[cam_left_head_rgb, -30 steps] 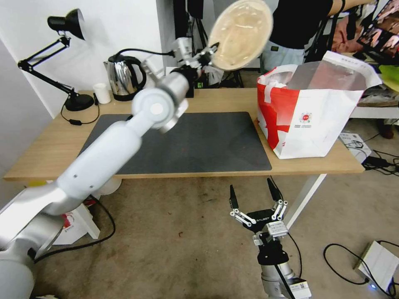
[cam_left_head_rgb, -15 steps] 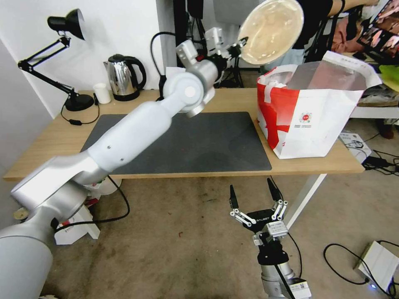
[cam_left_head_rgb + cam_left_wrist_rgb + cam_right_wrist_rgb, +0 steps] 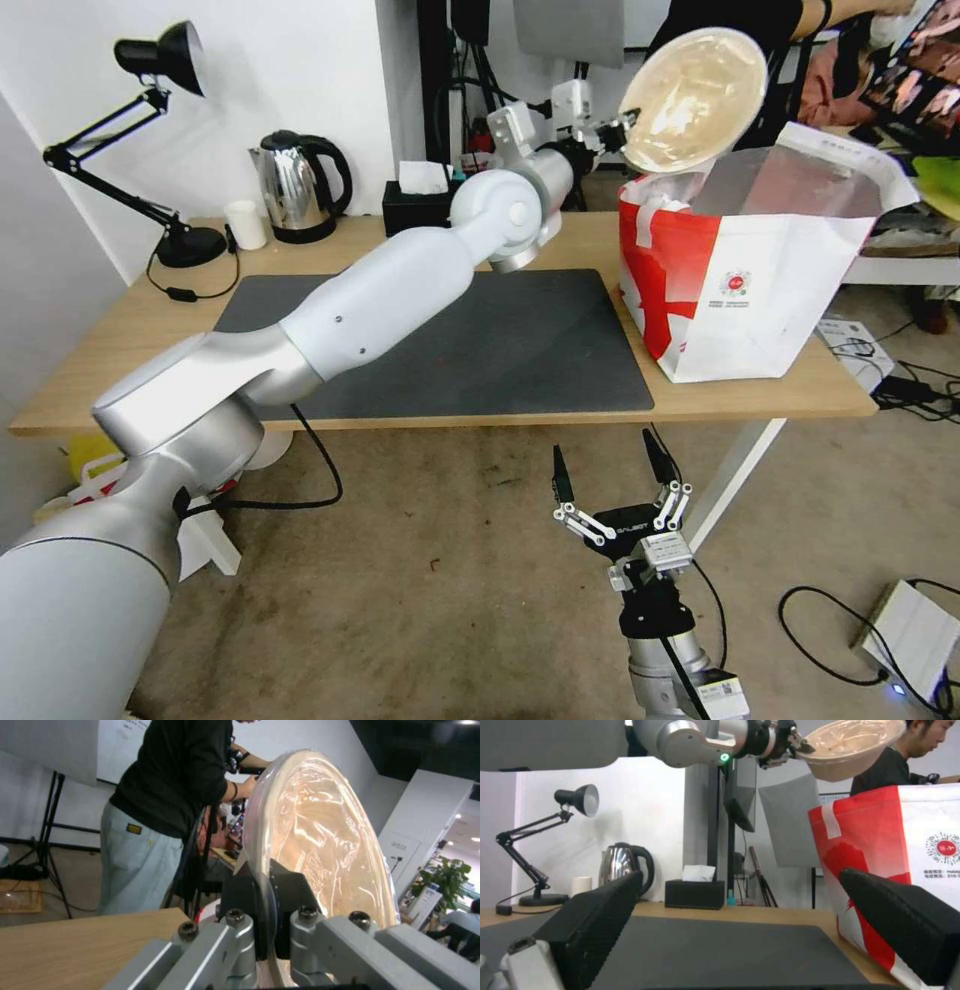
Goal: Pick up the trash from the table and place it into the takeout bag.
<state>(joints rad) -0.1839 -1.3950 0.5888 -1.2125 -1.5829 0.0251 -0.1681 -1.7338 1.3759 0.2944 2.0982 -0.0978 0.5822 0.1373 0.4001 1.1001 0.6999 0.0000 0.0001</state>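
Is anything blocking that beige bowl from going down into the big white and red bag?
Nothing visible does. The left gripper holds the beige bowl tilted in the air above the far left corner of the takeout bag, whose mouth gapes open. The bag's handles hang at its rim, not across the opening. The right gripper waits in front of the table edge.
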